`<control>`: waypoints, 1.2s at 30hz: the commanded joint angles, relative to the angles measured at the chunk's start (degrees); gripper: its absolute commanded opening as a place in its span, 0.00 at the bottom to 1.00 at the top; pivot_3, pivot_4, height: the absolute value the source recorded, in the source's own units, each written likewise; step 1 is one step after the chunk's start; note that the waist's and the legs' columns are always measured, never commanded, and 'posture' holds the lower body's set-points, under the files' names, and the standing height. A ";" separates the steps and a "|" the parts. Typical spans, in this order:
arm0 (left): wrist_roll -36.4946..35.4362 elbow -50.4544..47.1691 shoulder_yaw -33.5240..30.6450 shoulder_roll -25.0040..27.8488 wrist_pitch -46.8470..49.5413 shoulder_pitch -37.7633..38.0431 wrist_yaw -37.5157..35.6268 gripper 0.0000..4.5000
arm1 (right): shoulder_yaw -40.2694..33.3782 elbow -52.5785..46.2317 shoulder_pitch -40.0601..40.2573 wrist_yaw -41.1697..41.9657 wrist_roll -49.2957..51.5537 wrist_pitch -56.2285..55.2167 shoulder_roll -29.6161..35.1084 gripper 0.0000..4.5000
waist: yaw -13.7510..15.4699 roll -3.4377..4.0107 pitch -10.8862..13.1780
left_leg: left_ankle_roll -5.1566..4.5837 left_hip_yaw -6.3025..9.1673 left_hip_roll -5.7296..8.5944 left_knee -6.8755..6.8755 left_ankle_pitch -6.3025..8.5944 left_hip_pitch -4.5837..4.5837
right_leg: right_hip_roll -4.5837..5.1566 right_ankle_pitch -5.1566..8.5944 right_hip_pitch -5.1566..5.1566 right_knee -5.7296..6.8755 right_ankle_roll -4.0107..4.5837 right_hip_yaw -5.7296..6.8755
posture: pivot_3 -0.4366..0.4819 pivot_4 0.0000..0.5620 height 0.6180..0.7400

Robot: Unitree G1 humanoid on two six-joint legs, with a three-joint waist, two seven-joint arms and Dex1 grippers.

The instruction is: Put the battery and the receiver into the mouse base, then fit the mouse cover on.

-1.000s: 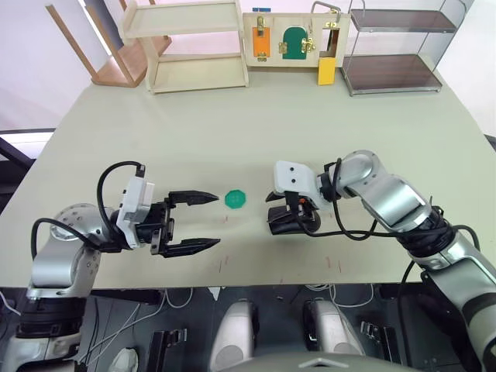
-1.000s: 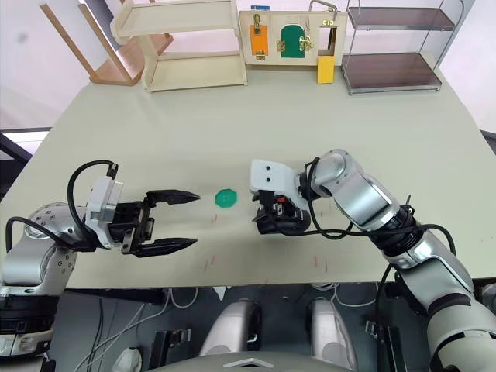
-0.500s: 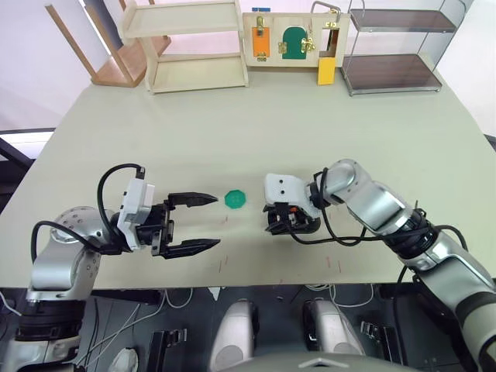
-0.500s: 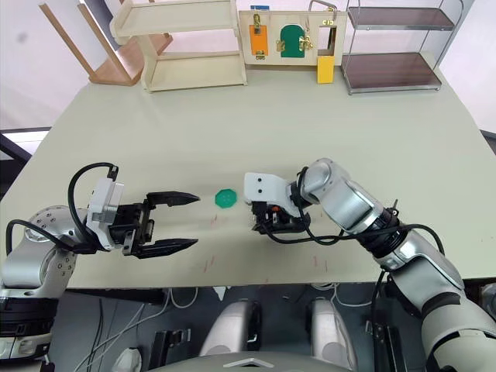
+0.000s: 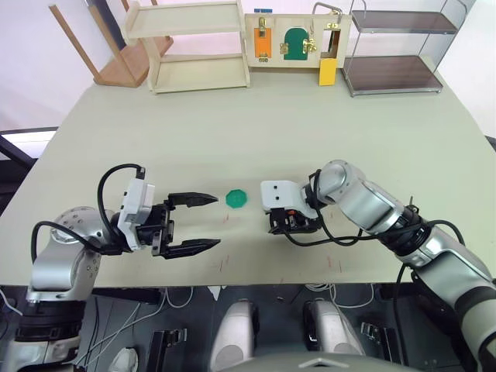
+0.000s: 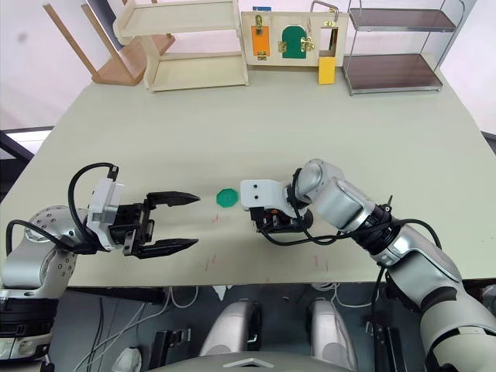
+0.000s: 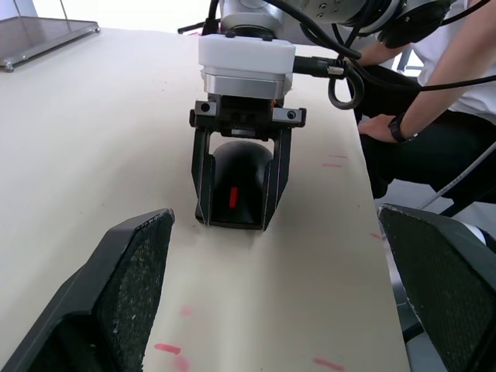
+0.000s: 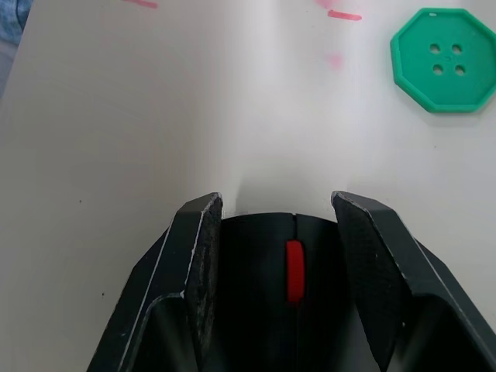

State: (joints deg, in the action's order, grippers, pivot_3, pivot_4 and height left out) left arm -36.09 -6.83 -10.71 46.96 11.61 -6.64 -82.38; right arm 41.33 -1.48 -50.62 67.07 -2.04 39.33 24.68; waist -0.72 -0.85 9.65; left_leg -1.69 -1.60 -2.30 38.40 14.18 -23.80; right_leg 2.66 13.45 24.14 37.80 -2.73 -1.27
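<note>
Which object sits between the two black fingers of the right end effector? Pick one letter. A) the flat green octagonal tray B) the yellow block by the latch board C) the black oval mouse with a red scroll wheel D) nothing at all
C: the right end effector has one finger on each side of the black oval mouse with a red scroll wheel, while the flat green octagonal tray lies apart on the table.

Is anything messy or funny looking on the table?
Nothing is spilled or broken. The black mouse with its red wheel sits flat on the table between the right tool's fingers. The green octagonal button lies flat beside it. The only odd bits are small red marks on the tabletop near the front edge.
</note>
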 commanded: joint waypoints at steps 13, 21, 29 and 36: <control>0.04 -1.21 -0.10 0.03 -0.89 -0.72 -0.23 1.00 | -17.64 -6.29 6.46 0.62 13.96 -1.23 -0.76 0.52 | -0.16 -0.01 0.02 | 0.00 0.00 -0.01 -0.05 0.00 -0.03 | -0.01 -0.04 0.03 -0.02 -0.06 0.00 | 0.48 0.27 1.00; 0.60 0.99 0.92 -0.08 -1.09 -3.21 -1.47 1.00 | -29.92 -8.94 14.39 -0.30 21.95 -4.97 2.61 0.52 | 0.20 -0.03 0.03 | 0.00 0.01 0.02 -0.04 0.00 -0.05 | 0.00 -0.03 -0.02 -0.09 -0.07 0.00 | 0.48 0.27 1.00; 0.84 2.36 1.56 -0.93 -1.51 -4.63 -1.36 1.00 | -38.21 -7.72 27.09 -1.16 27.44 -16.34 0.25 0.52 | -0.20 -0.05 0.06 | 0.00 0.01 -0.02 -0.07 0.00 -0.03 | -0.08 -0.03 0.01 -0.04 -0.07 -0.06 | 0.48 0.27 1.00; 1.18 3.16 1.87 -1.48 -1.88 -5.56 -1.39 1.00 | -37.90 4.35 30.68 -0.56 23.97 -33.10 -3.88 0.52 | -0.07 -0.10 0.05 | 0.00 0.02 -0.02 -0.03 0.00 0.05 | -0.08 -0.04 -0.10 -0.06 -0.08 -0.06 | 0.48 0.27 1.00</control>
State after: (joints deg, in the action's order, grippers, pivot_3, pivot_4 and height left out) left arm -34.92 -3.61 -8.40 45.53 10.69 -11.30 -83.59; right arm 3.59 0.77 -20.47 65.90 22.59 11.51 21.57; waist -0.79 -0.95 9.70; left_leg -1.69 -1.58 -2.32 38.37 14.18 -23.75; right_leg 2.58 13.41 24.03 37.74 -2.81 -1.32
